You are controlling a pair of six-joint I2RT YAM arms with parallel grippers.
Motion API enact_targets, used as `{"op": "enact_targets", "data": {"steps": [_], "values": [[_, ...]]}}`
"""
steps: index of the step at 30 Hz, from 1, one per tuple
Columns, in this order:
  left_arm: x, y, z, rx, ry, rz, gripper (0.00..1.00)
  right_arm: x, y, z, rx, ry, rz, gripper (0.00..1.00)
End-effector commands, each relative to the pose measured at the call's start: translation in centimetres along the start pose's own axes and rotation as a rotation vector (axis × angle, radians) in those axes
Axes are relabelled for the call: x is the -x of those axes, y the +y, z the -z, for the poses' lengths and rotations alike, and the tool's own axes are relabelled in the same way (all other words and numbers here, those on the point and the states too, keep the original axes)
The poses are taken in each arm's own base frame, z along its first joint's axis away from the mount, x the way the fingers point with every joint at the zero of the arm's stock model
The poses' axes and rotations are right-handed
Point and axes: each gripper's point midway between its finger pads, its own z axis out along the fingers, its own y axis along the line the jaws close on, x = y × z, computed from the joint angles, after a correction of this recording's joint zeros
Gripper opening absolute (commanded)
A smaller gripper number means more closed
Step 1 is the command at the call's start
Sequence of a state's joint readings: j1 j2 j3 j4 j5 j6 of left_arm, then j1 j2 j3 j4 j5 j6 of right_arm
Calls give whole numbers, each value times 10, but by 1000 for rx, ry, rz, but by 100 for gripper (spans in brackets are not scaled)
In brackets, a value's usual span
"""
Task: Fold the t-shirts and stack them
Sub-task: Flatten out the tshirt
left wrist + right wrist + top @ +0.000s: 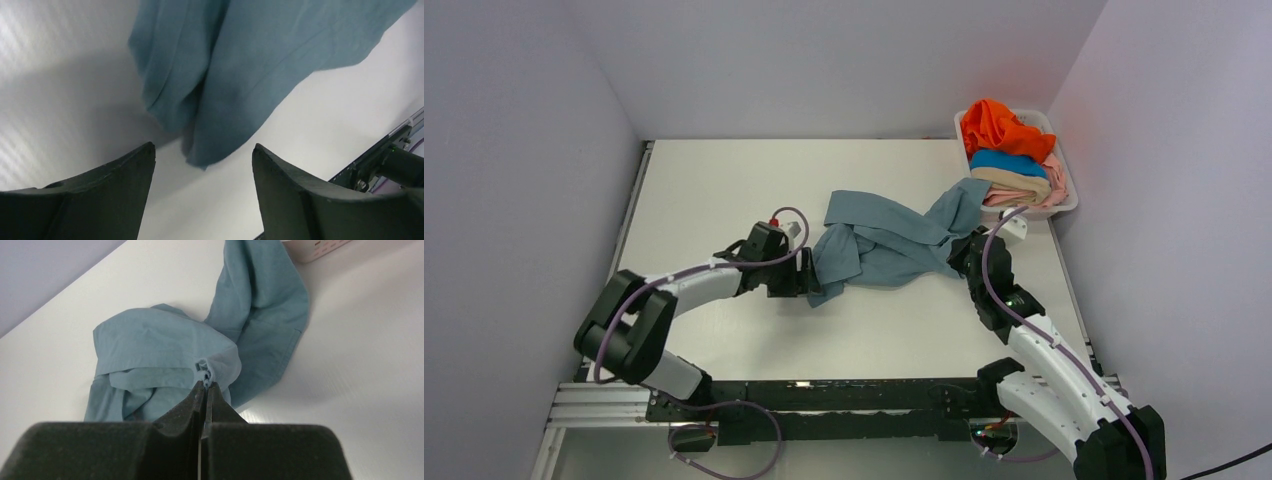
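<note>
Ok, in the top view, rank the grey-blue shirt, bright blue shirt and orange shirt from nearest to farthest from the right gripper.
1. Grey-blue shirt, pinched in the right gripper fingers.
2. Bright blue shirt, middle of the basket.
3. Orange shirt, basket's far end.

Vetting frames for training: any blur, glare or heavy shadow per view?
Left wrist: grey-blue t-shirt looks soft, with a broad shadow on the table beside it. Right wrist: cloth sharp, faint glare on the table. Top external: even light, crisp.

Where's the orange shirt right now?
In the top view, the orange t-shirt sits on top of the pile in the white basket, far right on the table, above the bright blue t-shirt.
</note>
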State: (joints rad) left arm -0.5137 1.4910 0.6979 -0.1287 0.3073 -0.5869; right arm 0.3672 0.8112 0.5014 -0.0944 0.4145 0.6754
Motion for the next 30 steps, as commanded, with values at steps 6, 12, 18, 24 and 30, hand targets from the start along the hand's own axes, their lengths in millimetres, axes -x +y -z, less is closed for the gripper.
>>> {"op": "enact_targets", "data": {"steps": [6,12,18,24,30], "values": [[16,-20,-30,-6,-41,-76,35,-4,-4,1,-3,7,-17,0],[35,-4,-7,184,-114,-44,0,8,4,6,9,-2,4,0],[79,-7,97,353,-381,-38,0,67,50,32,181,-103,79,0],[134,-33,249,415,-768,-47,0,156,101,96,367,-265,144,0],[158,-79,407,285,-1140,-71,0,235,148,186,610,-447,165,0]]}}
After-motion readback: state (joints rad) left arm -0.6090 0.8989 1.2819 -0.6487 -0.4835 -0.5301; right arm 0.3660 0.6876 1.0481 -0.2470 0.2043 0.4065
